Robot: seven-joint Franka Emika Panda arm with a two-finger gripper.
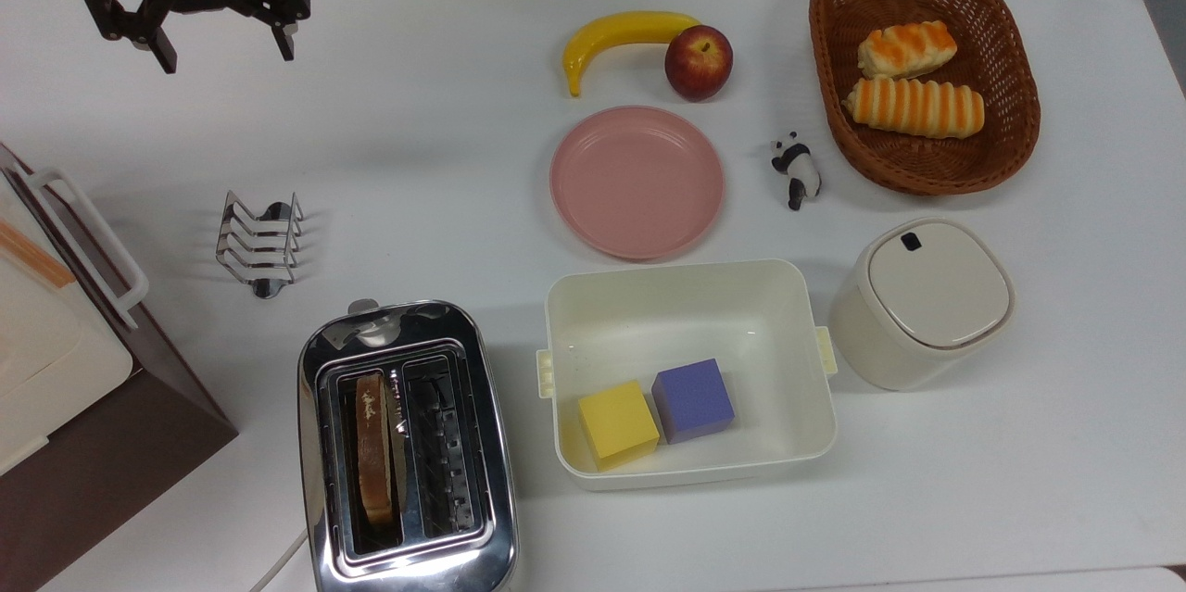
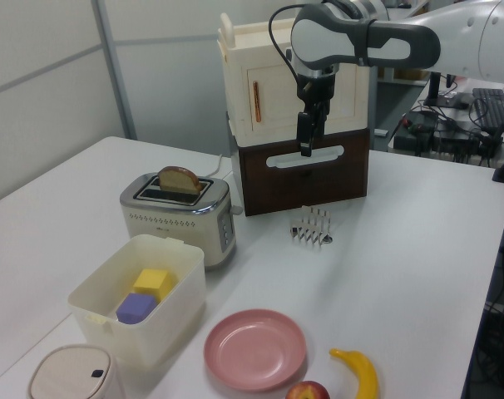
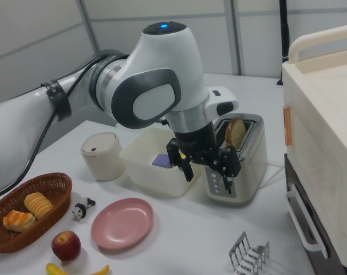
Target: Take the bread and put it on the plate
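The bread (image 1: 374, 447) is a brown slice standing on edge in the left slot of a chrome toaster (image 1: 406, 518); its rounded top pokes out in the left view (image 2: 179, 178) and the right view (image 3: 235, 132). The pink plate (image 1: 637, 182) lies flat and bare mid-table, also seen in the left view (image 2: 254, 349) and right view (image 3: 122, 223). My gripper (image 1: 222, 56) hangs open high over the top view's upper left corner, far from both, with nothing between its fingers. It appears above the toast rack in the left view (image 2: 304, 150) and before the toaster in the right view (image 3: 209, 174).
A wire toast rack (image 1: 260, 242) stands between gripper and toaster. A cream tub (image 1: 687, 296) with yellow and purple cubes sits beside the toaster. A banana (image 1: 619, 34), apple (image 1: 698, 62), panda figure (image 1: 795, 170), basket of rolls (image 1: 923, 71), lidded bin (image 1: 921, 300) and a cabinet (image 1: 56, 360) surround the plate.
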